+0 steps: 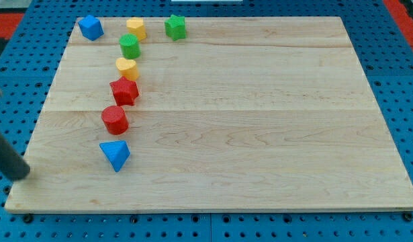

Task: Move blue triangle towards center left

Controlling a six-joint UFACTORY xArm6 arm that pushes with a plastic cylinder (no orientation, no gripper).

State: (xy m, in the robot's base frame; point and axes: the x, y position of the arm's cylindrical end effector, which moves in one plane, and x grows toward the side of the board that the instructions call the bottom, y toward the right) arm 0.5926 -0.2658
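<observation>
Wooden worktop (260,121) lies on a blue perforated base (407,81). The blue triangle (115,154) sits in the lower-left part of the worktop, at about 8 o'clock from the worktop's centre, with one corner pointing toward the view's bottom.

At 12 o'clock from it, just beside but apart, stands a red cylinder (115,119). A red star-shaped block (124,91) follows at 1 o'clock from the cylinder, close to it. Above that come a yellow heart-shaped block (127,68), a green cylinder (129,46) and a yellow block (135,28), shape not clear. A green star-shaped block (175,27) stands at 3 o'clock from that yellow block; a blue block (90,27), faceted, stands at 9 o'clock from it.

This arm carries a rod, no claw, so no claw state can be told. My tip (21,174) is at the worktop's left edge, at 9 o'clock from the blue triangle, well apart and touching no block.
</observation>
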